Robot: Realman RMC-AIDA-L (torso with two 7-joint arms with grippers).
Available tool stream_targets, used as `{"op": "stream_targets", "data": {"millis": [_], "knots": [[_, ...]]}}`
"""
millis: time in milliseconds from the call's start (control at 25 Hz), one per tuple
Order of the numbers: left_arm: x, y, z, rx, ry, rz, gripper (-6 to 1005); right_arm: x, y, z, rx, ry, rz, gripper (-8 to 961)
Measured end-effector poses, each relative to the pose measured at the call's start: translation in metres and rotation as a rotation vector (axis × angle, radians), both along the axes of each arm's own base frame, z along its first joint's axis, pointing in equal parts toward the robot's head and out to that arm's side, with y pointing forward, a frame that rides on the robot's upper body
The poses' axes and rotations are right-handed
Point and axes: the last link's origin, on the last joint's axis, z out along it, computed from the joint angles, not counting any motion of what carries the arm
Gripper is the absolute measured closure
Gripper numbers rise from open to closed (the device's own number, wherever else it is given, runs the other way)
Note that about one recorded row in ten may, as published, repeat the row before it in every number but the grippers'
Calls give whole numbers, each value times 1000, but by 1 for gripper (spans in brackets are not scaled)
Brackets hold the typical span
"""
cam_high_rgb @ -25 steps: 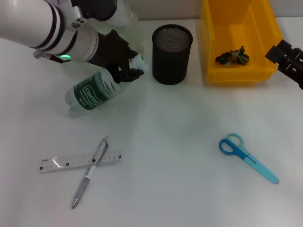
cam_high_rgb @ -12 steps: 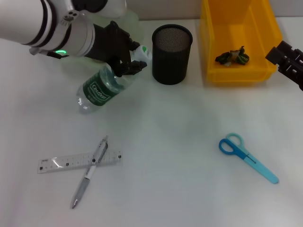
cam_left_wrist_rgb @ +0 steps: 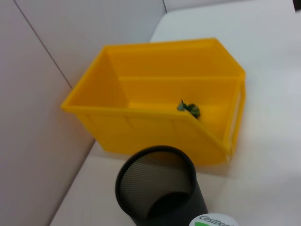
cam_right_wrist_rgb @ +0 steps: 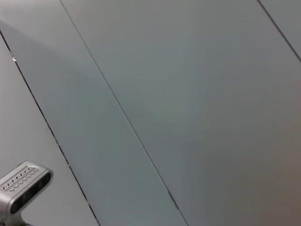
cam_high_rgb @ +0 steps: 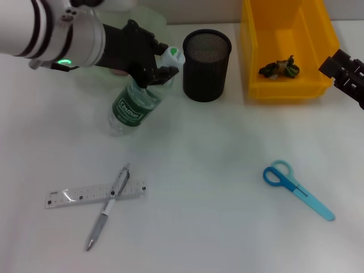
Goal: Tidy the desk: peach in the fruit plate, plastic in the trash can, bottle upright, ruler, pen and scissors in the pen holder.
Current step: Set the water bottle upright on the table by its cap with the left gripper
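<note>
One of each thing lay in sight on the desk (cam_high_rgb: 216, 227): one ruler, one pen, one bottle, one pen holder, one trash can and one pair of scissors. At the near left the ruler (cam_high_rgb: 95, 193) lay flat, and the pen (cam_high_rgb: 107, 207) lay slantwise across it, touching it, its tip pointing near-left. Farther back on the left, the left gripper (cam_high_rgb: 158, 67) was clamped on the neck of the bottle (cam_high_rgb: 135, 104), just under the white cap; the bottle was tilted, its cap end raised toward the far right and its base down on the desk at the near left. Behind the gripper a pale green edge of the fruit plate (cam_high_rgb: 153, 17) showed, mostly hidden by the arm; whether the peach was in it could not be told. Just right of the bottle's cap stood the pen holder (cam_high_rgb: 206, 65), upright, with nothing seen inside it from the left wrist view. To its right, at the far side, sat the trash can (cam_high_rgb: 284, 85), one crumpled dark green scrap (cam_high_rgb: 278, 68) lying on its floor. The scissors (cam_high_rgb: 297, 189) lay alone at the near right, well apart from everything else, handles toward the left. The right gripper (cam_high_rgb: 346, 73) hung at the far right edge beside the trash can; whether its jaws were open or closed could not be told.
</note>
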Motion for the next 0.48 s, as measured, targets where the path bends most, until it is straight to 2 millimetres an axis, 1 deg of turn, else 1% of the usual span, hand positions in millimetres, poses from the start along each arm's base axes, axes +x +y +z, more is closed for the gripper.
{"op": "stream_targets", "data": {"millis": [320, 480], "knots": [[-9, -1, 12, 37, -49, 32, 574, 0, 0, 0, -1, 1, 1, 171], [-15, -2, 20, 51, -108, 50, 575, -2, 0, -1, -5, 0, 8, 171]]}}
